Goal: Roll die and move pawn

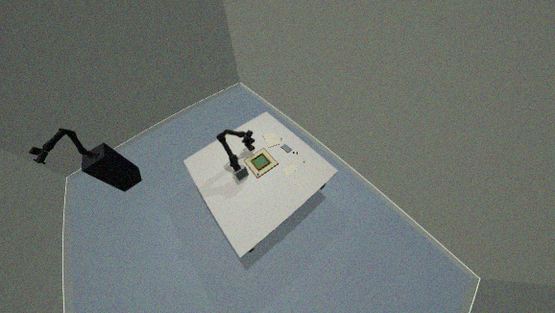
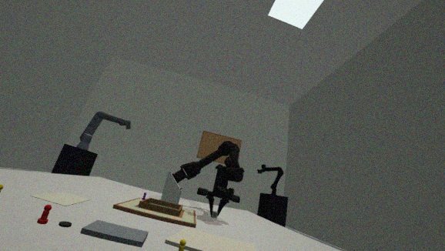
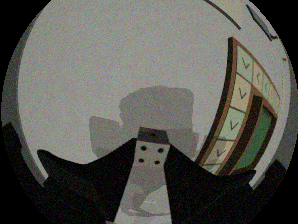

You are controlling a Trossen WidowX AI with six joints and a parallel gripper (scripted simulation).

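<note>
A small pale die is between the fingertips of my gripper, which is shut on it at or just above the table beside the board. In the wrist view its bright face shows several pips and a darker face shows one. The board has a ring of arrow-marked squares around the dice tray, which has a green floor and wooden walls. A small purple pawn stands on the board near a corner, behind the tray in the exterior view.
A grey slab, a red pawn-shaped piece, a black disc, a yellow piece and a cream slab lie or stand off the board. A pale sheet lies farther left in the exterior view.
</note>
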